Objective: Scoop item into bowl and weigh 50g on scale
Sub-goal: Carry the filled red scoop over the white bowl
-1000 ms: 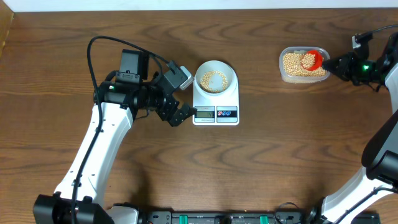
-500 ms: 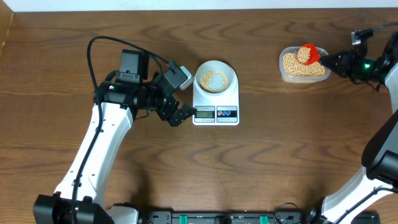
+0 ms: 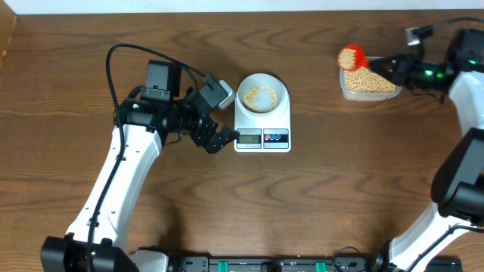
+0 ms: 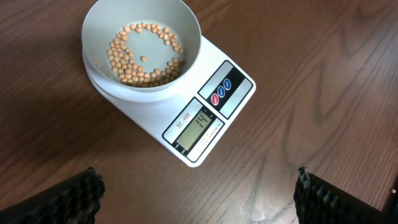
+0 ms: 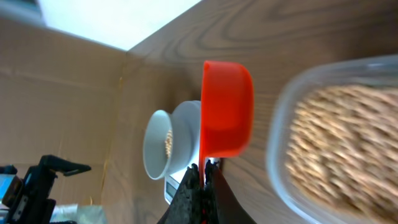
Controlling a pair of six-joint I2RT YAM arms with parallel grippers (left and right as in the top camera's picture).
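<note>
The white bowl stands on the white scale with a thin layer of tan beans in it. In the left wrist view the scale has a display that reads 14, and the bowl sits above it. My left gripper hangs open at the scale's front left corner, its fingers wide apart over bare table. My right gripper is shut on the handle of a red scoop heaped with beans, held just past the left edge of the clear container. In the right wrist view the scoop is seen side-on.
The clear container holds many more beans and sits at the back right of the brown wooden table. A cardboard wall stands along the far left. The left arm's black cable loops above its wrist.
My right gripper has lifted the scoop out of the container, now filled with beans, and carried it left and toward the back. The left arm, bowl and scale have not moved.
</note>
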